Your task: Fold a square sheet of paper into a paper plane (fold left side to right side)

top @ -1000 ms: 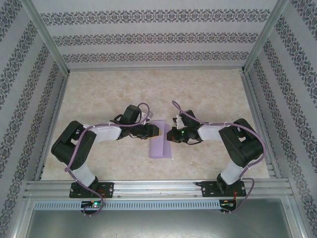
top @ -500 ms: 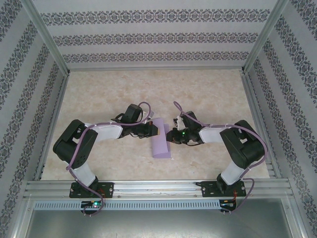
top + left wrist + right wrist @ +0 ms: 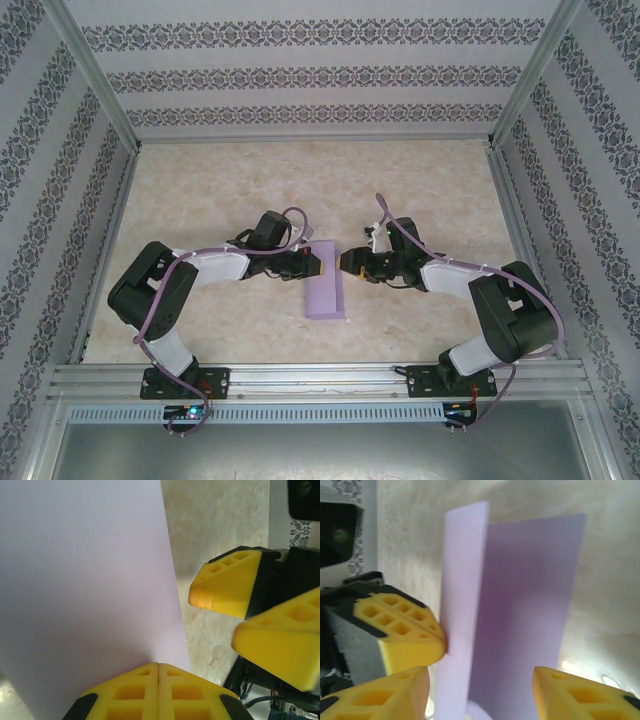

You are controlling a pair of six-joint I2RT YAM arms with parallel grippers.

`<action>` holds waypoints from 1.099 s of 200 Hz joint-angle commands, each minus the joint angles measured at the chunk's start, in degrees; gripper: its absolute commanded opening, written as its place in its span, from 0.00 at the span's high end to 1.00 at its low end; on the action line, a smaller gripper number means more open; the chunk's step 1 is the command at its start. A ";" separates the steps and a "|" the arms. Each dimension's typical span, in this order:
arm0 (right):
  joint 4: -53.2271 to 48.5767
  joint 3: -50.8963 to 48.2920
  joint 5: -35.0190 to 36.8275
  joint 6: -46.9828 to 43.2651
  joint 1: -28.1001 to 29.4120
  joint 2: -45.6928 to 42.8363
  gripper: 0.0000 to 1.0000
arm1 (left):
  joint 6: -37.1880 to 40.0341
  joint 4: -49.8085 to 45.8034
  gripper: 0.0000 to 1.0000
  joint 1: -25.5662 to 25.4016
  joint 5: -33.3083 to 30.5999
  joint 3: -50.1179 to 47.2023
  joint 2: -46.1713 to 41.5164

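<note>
The left gripper [image 3: 158, 672] has its yellow fingers pressed flat together, resting against the purple sheet of paper [image 3: 325, 288]. The right gripper [image 3: 480, 680] is spread wide and holds nothing. It faces the left gripper from close by, with the sheet just in front of its fingers. The sheet is folded into a narrow strip on the table [image 3: 220, 190], near the middle and between the two grippers. The flap stands up from the half lying flat.
</note>
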 commanded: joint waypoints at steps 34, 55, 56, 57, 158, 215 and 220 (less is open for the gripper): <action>7.35 1.69 -3.98 2.96 3.38 6.93 0.43 | 0.90 -0.46 1.00 -0.79 0.06 1.01 0.64; 9.55 2.01 -4.41 4.30 4.38 8.54 0.50 | 0.92 -0.46 1.00 -0.89 -0.05 1.09 0.70; 9.62 2.03 -4.42 4.37 4.44 8.60 0.50 | 0.91 -0.50 1.00 -0.89 -0.07 1.10 0.72; 9.71 2.05 -4.45 4.47 4.49 8.65 0.51 | 0.91 -0.52 1.00 -0.88 -0.08 1.10 0.72; 3.43 3.22 0.75 2.07 4.68 8.75 0.93 | 2.83 -4.83 0.89 -0.88 -6.19 0.08 -7.36; -1.58 4.47 4.03 -0.48 4.86 8.82 0.92 | 6.70 -14.68 0.66 -0.89 -14.78 -1.21 -11.67; -1.69 4.51 4.08 -0.52 4.90 8.92 0.92 | 6.70 -14.77 0.64 -0.89 -14.59 -1.25 -11.44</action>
